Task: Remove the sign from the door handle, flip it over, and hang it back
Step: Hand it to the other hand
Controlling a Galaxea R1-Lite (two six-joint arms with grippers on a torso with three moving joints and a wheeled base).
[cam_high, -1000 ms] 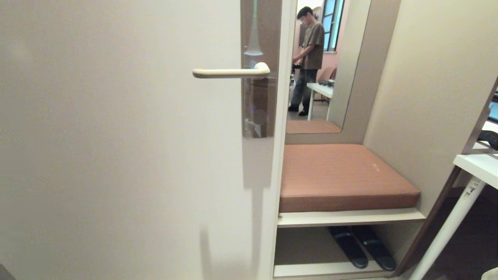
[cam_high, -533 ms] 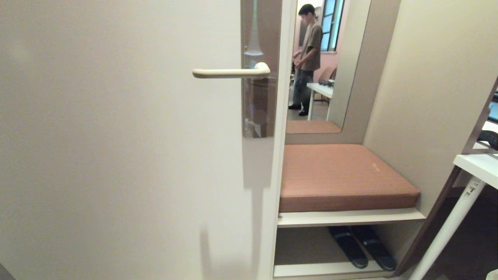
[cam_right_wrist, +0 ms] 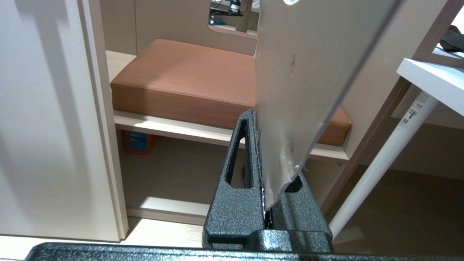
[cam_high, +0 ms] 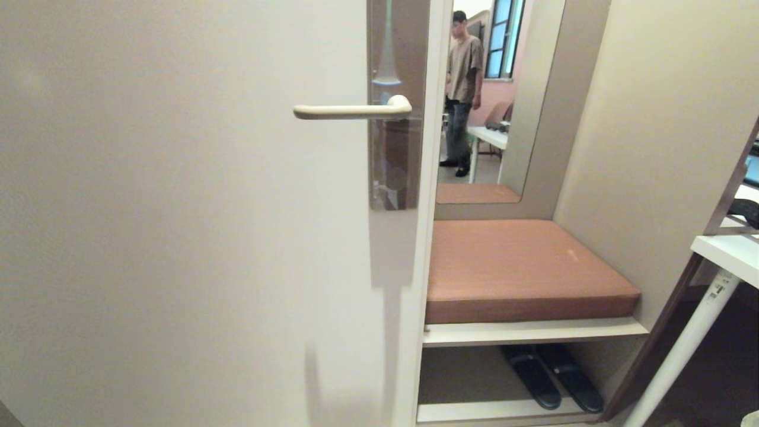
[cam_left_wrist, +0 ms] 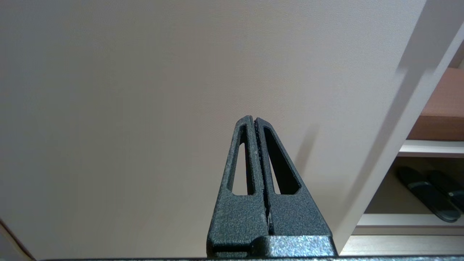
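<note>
sign (cam_right_wrist: 301, 90) shows pale grey face, pinched in right gripper (cam_right_wrist: 261, 145).

Door handle (cam_high: 350, 110): smooth cream lever with a soft sheen, on a glossy, reflective brownish metal plate (cam_high: 396, 154). Door (cam_high: 178, 237): matt, smooth panel. Cushion (cam_high: 522, 267): terracotta woven cloth, finely ribbed. End effector fingers (cam_left_wrist: 250, 159): black, grainy, pebbled finish. Sign (cam_right_wrist: 301, 90): smooth, flat sheet, faintly glossy.
</note>
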